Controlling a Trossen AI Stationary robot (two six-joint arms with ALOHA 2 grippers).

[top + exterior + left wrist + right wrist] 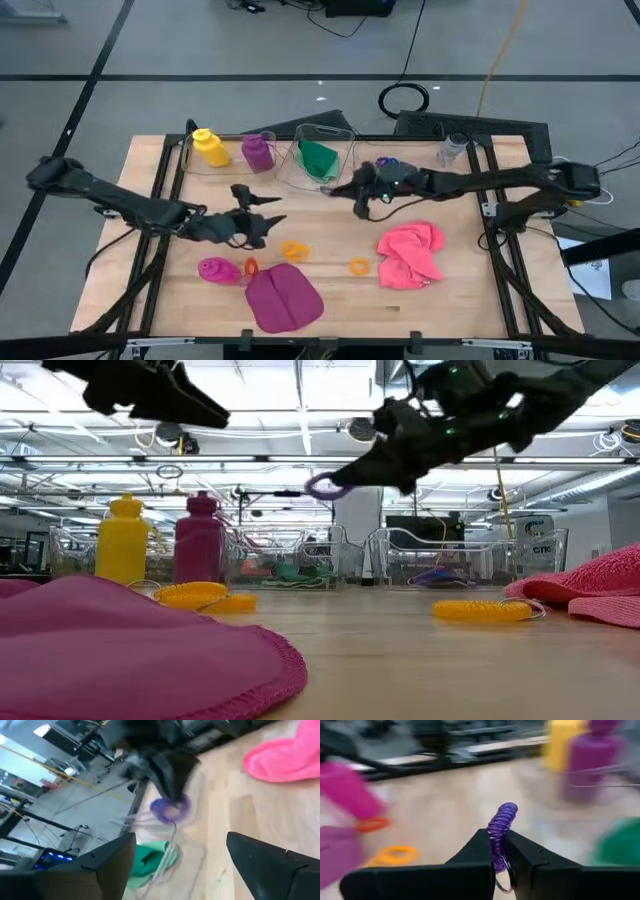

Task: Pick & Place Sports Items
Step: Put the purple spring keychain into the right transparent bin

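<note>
Right pincer [498, 851] clamped on purple ring [501, 827].

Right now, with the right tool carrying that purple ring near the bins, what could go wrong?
1. The right tool pinches the purple ring by one edge only; it could slip out before the drop.
2. That tool hangs just beside the clear bin holding the green cloth, so its fingers might clip the bin's wall.
3. The left tool is open in mid-table close to the right arm; the two could cross paths.
</note>
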